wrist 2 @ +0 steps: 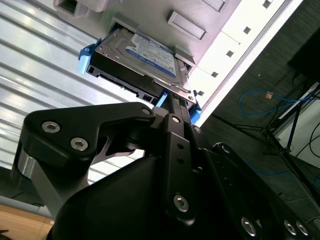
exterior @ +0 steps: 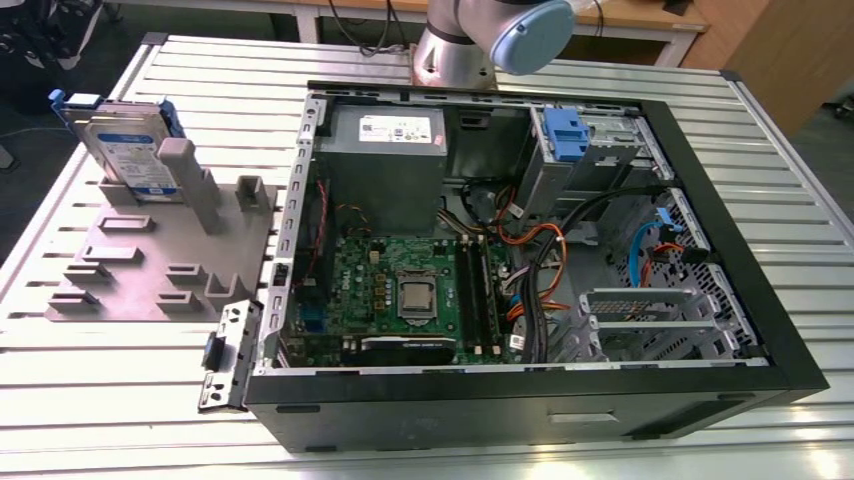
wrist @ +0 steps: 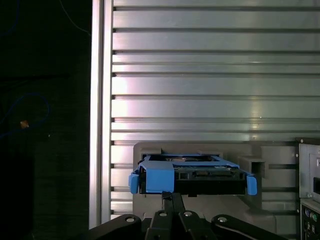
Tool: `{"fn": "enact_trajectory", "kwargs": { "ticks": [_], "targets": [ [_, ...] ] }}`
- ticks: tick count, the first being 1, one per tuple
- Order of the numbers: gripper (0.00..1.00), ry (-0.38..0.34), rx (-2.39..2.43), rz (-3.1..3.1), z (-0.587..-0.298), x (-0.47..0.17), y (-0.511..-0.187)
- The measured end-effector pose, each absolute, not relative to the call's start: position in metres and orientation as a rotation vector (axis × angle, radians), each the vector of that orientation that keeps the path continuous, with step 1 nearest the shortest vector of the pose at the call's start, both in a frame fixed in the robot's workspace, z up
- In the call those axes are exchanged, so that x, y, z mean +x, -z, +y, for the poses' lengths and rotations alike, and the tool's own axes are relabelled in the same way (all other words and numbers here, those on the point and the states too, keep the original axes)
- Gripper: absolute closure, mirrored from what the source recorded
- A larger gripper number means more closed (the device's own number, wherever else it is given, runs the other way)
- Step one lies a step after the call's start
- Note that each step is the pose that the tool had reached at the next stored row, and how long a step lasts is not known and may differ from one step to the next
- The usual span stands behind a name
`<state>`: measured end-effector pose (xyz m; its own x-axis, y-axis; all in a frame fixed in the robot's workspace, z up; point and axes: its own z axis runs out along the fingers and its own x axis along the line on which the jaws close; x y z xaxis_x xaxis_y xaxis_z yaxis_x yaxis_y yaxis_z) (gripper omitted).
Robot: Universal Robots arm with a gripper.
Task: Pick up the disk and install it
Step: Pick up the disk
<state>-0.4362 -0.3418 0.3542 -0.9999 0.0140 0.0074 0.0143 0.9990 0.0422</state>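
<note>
The disk [exterior: 127, 150] is a silver hard drive with a white-and-blue label in a blue bracket. It stands on edge in a slot of the grey holder [exterior: 147, 270] at the exterior view's left, with nothing gripping it. In the first wrist view the disk [wrist: 192, 175] is seen edge-on in the holder [wrist: 260, 165], and my gripper [wrist: 172, 197] points at it from a distance, its thin fingers lying together with nothing between them. In the second wrist view the gripper [wrist 2: 167, 100] lines up with the blue bracket corner of the disk [wrist 2: 145, 57].
An open black computer case [exterior: 534, 400] lies on the slatted metal table [exterior: 134, 400], right of the holder. Inside are a grey power-supply box [exterior: 380, 130], a motherboard [exterior: 400, 290], cables and a drive bay with a blue latch [exterior: 567, 135]. The arm's base [exterior: 461, 50] stands behind the case.
</note>
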Motion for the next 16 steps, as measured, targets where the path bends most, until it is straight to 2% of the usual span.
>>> {"fn": "enact_trajectory", "kwargs": {
  "ticks": [16],
  "targets": [
    [0.89,0.066,0.079,-3.132,-0.3418,-0.4363,-0.3542]
  ]
}}
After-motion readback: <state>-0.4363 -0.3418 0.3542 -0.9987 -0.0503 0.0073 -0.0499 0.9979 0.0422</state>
